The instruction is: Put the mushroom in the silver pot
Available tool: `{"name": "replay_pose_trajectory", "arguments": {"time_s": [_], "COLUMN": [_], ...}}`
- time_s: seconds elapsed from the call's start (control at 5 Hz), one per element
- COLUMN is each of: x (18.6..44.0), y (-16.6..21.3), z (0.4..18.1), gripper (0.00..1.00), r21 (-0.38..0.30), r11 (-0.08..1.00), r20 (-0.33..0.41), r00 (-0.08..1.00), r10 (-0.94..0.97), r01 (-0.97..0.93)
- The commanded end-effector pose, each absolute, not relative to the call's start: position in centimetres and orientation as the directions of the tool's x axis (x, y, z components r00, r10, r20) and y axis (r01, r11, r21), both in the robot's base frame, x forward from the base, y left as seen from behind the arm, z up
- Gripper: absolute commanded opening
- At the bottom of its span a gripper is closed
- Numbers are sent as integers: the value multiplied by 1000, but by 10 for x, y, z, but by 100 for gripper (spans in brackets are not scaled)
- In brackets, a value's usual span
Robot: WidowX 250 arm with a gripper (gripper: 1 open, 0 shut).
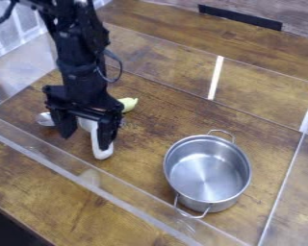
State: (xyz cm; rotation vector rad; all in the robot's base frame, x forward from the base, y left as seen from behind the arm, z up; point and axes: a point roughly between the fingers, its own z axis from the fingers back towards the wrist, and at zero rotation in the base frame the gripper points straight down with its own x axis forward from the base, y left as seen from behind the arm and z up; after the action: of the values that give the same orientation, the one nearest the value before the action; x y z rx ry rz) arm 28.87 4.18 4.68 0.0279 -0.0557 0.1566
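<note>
The mushroom (103,143) lies on the wooden table at the left. Only its thick white stem shows, and its cap is hidden behind the gripper. My black gripper (91,135) points straight down over it, open. Its fingers (115,131) hang low around the stem's upper part, and I cannot tell whether they touch it. The silver pot (207,171) stands upright and empty to the right, well apart from the gripper, with small loop handles on its rim.
A silver spoon (47,119) peeks out left of the gripper. A yellow-green piece (126,103) lies just behind it. Clear acrylic walls (216,77) fence the wooden work area. A clear stand at the back left is hidden behind my arm.
</note>
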Motion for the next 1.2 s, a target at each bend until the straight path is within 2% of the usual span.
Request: {"name": "replay_pose_trajectory", "arguments": {"time_s": [0.0,0.2,0.4,0.6,0.8,1.0], "x": [296,304,301,308,317,320], "y": [41,33,29,19,4,-9], "z": [44,37,36,40,69,105], "gripper": [100,100,0,0,0,0], "r21": [19,14,14,13,4,-18], "r11": [987,988,977,965,953,974], "r20": [81,78,77,79,106,135], "r00": [984,986,975,962,948,965], "r10": [157,150,210,260,301,225], "r01": [-159,-151,-211,-262,-303,-225]}}
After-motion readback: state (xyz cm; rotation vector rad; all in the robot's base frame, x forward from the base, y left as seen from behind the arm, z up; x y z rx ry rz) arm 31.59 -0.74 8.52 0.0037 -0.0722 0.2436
